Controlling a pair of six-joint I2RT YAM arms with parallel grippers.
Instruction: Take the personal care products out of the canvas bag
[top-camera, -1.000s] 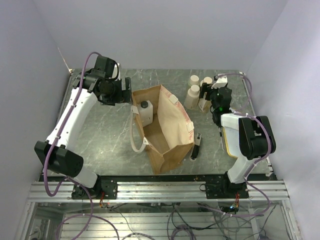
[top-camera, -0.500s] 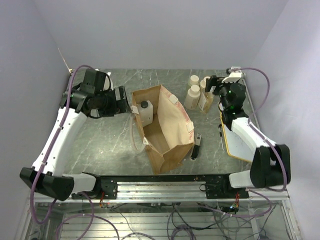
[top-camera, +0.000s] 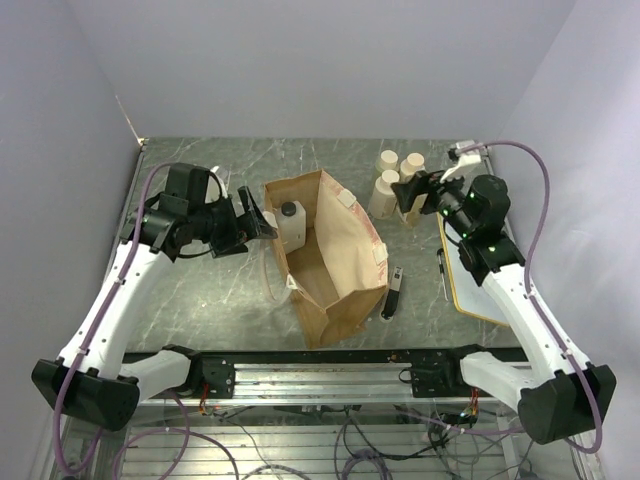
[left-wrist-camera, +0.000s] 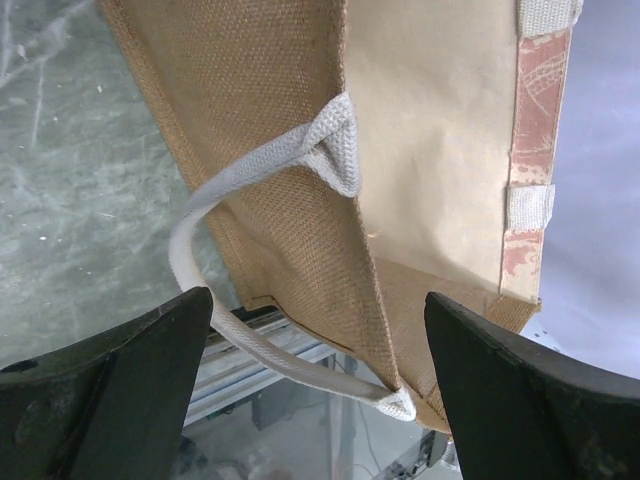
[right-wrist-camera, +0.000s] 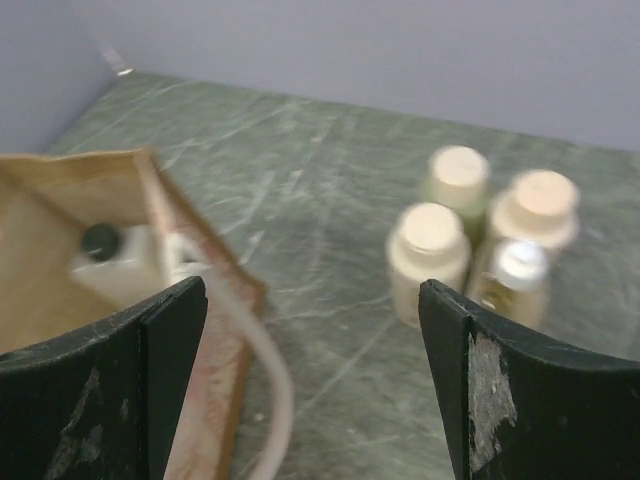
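Observation:
The canvas bag (top-camera: 335, 262) stands open at mid-table. A translucent white bottle with a black cap (top-camera: 291, 225) stands inside it at the left wall. Three cream bottles (top-camera: 385, 192) and a small white-capped bottle (right-wrist-camera: 508, 278) stand on the table right of the bag. My left gripper (top-camera: 262, 222) is open and empty, at the bag's left wall by its strap handle (left-wrist-camera: 205, 270). My right gripper (top-camera: 404, 192) is open and empty, above the table by the bottle group (right-wrist-camera: 430, 250). The black-capped bottle also shows in the right wrist view (right-wrist-camera: 112, 258).
A black marker (top-camera: 392, 293) lies right of the bag's near end. A white wood-framed board (top-camera: 468, 290) lies at the right edge under my right arm. The metal rail (top-camera: 320, 378) runs along the near edge.
My left gripper has moved nearer and right, up against the bag's left wall. My right arm has risen and its open gripper is still by the bottles.

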